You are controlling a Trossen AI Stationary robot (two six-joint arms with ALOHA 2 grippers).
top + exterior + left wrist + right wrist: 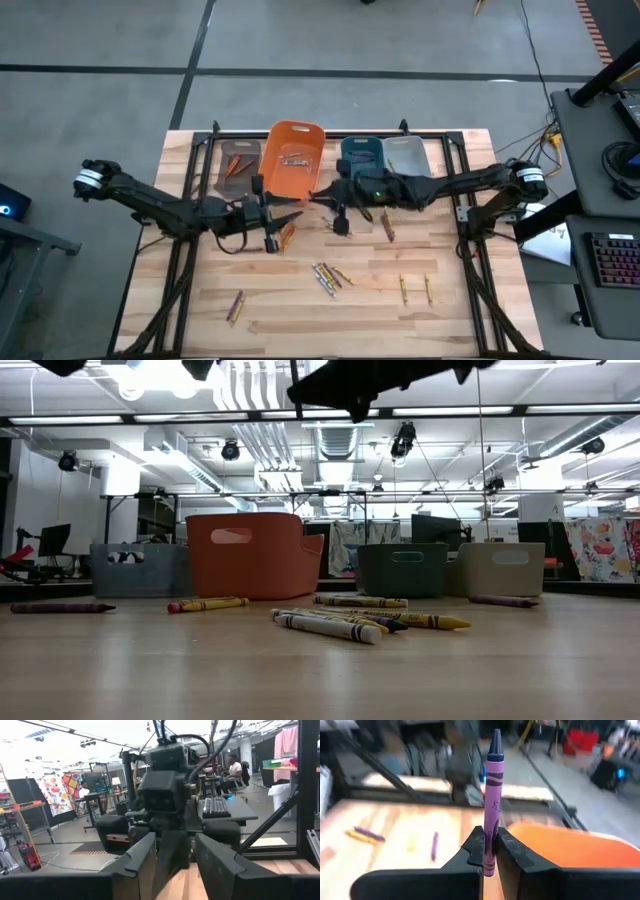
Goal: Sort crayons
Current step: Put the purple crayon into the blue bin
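Right wrist view: right gripper (pixel 490 851) pinching a purple wax crayon (pixel 493 790) upright.
Orange plastic bin (pixel 570 851) sits just beside it; left gripper (pixel 172 865) is spread, likely after a handover.

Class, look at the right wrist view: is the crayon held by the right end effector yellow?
No. The crayon clamped upright in the right end effector is purple with a dark tip.

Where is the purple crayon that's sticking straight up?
The purple crayon stands clamped in the right gripper, held above the table's middle right beside the orange bin, facing the left gripper.
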